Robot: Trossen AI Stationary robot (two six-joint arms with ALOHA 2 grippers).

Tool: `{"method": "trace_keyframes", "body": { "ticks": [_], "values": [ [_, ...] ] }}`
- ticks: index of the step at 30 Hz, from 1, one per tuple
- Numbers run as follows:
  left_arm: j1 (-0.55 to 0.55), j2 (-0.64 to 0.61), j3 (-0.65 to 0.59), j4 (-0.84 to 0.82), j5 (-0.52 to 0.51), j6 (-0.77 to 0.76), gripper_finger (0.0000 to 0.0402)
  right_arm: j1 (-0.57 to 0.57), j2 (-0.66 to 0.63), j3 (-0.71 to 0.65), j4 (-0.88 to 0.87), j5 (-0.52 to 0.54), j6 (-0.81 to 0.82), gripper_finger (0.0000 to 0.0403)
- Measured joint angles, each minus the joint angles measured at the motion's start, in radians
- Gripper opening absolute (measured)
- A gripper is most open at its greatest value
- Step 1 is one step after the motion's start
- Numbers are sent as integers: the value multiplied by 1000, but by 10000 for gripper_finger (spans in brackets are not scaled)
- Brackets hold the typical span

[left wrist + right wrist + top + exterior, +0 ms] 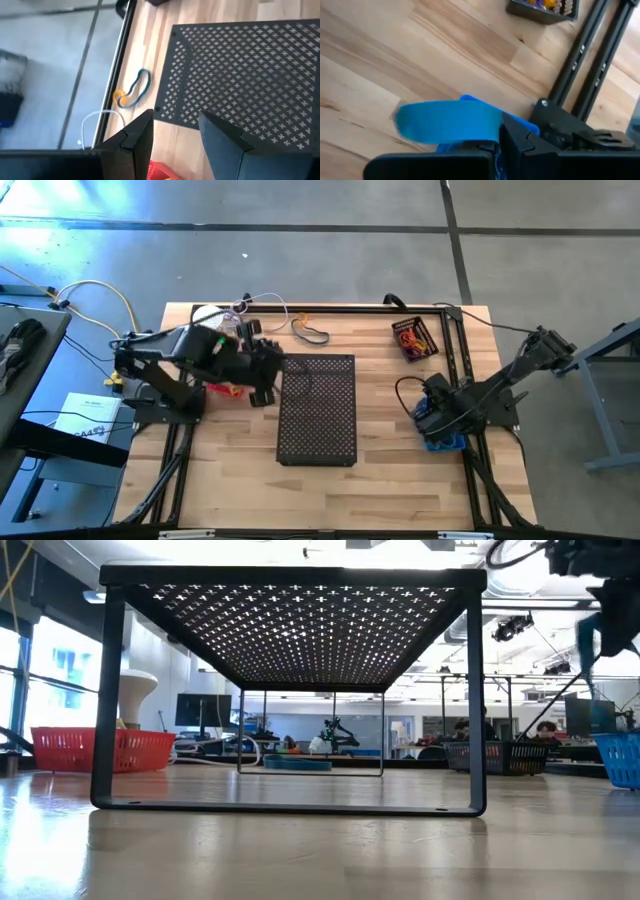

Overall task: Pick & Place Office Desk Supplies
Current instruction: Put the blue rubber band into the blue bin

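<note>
A small black tray (414, 338) with red, orange and yellow supplies sits at the table's far right; its edge also shows in the right wrist view (542, 9). A loop of orange and dark bands (310, 330) lies flat on the wood near the far edge, left of centre (134, 91). My left gripper (262, 372) hangs open above the table at the left edge of the black perforated stand (318, 408), with nothing between its fingers (175, 142). My right gripper (432, 412) is shut (499, 144) above the blue basket (447, 122).
The perforated stand (290, 630) fills the table's middle like a low bridge. A red basket (228, 388) sits under my left arm (100, 748), and the blue basket (622, 758) is at the right. Black frame rails (590, 60) run along the table's edges, and cables lie at the far left.
</note>
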Motion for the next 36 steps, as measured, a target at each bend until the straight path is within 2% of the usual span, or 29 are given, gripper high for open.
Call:
{"method": "trace_keyframes", "body": {
  "ticks": [4, 11, 19, 29, 33, 36],
  "values": [
    [37, 3, -1, 1, 43, -10, 150, -5, 1, -9, 0, -31, 11, 3],
    [23, 26, -8, 17, 48, -10, 150, -79, -50, -10, 0, -47, -65, 3],
    [20, 34, -8, 17, 50, -20, 150, -106, -84, -17, 3, -238, -81, 3],
    [16, 34, -8, 17, 50, -30, 150, -80, -83, -246, 5, -379, -6, 3],
    [16, 34, -8, 16, 50, -22, 150, -80, -83, -255, 40, -380, 13, 3],
    [16, 34, -8, 17, 50, -19, 150, -80, -83, -255, 140, -375, 8, 3]
  ]
}}
